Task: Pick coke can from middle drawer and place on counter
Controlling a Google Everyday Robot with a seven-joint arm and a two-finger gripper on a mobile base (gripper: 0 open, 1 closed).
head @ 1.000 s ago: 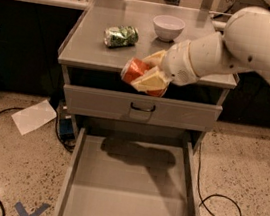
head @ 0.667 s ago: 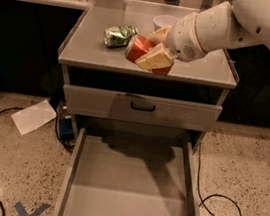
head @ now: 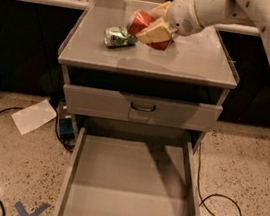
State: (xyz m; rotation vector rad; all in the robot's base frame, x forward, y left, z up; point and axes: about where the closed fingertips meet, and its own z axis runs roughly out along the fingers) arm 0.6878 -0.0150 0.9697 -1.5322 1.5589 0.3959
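The gripper (head: 150, 30) hangs over the back of the desk (head: 192, 63), jaws clamped on the coke can (head: 139, 20) (red, tilted, half hidden by those tan jaws), just beside a green-and-white can (head: 118, 35). The middle drawer (head: 129, 180) stands open below.

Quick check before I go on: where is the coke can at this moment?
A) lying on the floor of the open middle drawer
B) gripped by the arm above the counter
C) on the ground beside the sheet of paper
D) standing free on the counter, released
B: the coke can is clamped between the fingers of the gripper over the counter, close to the green-and-white can.
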